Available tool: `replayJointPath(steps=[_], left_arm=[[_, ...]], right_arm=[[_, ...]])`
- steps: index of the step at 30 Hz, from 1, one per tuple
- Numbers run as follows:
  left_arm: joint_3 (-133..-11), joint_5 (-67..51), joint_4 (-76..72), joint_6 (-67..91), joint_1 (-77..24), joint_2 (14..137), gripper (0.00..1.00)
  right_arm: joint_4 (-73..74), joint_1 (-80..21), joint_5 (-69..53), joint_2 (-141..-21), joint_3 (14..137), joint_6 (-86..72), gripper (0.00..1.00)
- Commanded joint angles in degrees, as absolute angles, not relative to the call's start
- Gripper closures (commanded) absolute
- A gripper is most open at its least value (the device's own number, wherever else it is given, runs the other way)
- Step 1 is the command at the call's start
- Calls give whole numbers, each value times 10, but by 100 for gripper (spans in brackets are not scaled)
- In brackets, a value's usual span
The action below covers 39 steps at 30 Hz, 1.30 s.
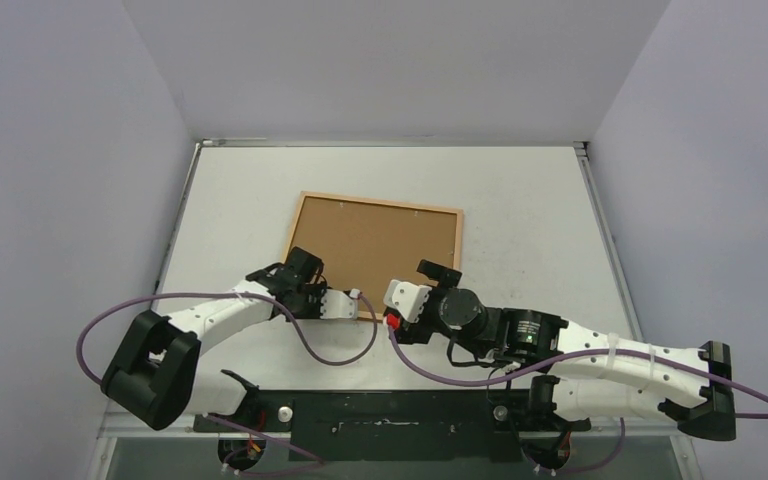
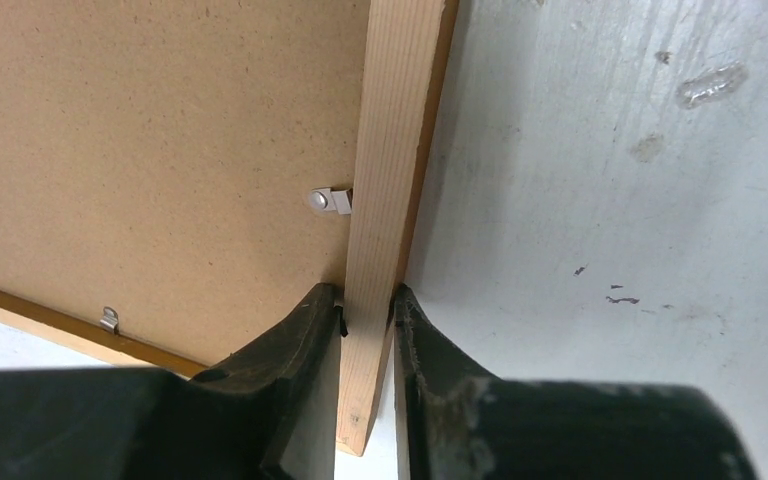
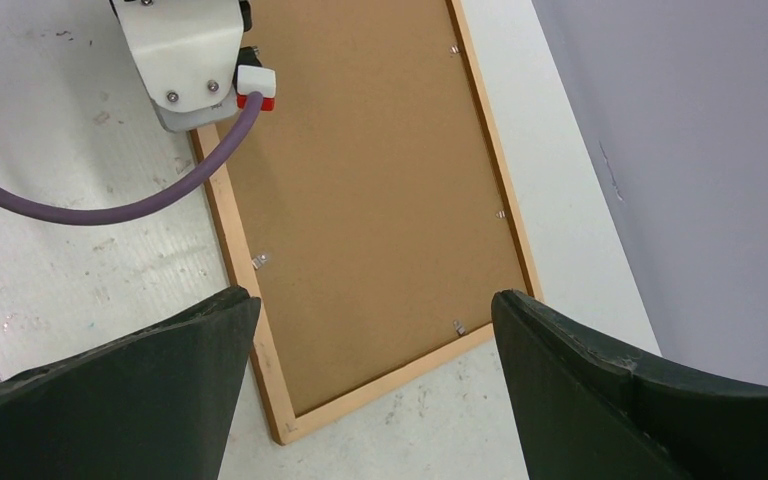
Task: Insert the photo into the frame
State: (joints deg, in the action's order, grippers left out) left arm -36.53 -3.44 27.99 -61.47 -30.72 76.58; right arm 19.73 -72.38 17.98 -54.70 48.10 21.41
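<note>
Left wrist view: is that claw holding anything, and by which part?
The left claw pinches the frame by its wooden border, near a corner. The right claw holds nothing.

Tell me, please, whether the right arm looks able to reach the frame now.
Probably yes: its open fingers hang above the frame with nothing between; the left fingers pinch only one border.

The large rectangular light-brown wooden picture frame (image 1: pixel 380 203) lies back-up at the middle of the flat white table (image 1: pixel 520 200), with the plain brown fibreboard backing sheet (image 1: pixel 375 240) set inside it. The left gripper (image 2: pixel 368 300) straddles the frame's border at eight o'clock. The right gripper (image 3: pixel 375 298) hangs over it at four o'clock.
</note>
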Motion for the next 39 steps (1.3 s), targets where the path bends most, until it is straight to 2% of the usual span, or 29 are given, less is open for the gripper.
replayJointPath(steps=[1, 10, 17, 29, 39], left_arm=[[-364, -43, 301, -601, -307, 752, 100], [-462, -106, 448, -611, -292, 683, 100], [-468, -102, 471, -620, -286, 668, 100], [-498, -109, 493, -621, -284, 661, 100], [-527, -104, 512, -623, -283, 665, 100]], right_arm=[[181, -711, 177, -557, 480, 255, 10], [153, -676, 178, -571, 432, 299, 10], [173, -677, 137, -604, 418, 316, 10], [222, -739, 150, -612, 387, 341, 10], [95, -766, 222, -662, 330, 402, 10]])
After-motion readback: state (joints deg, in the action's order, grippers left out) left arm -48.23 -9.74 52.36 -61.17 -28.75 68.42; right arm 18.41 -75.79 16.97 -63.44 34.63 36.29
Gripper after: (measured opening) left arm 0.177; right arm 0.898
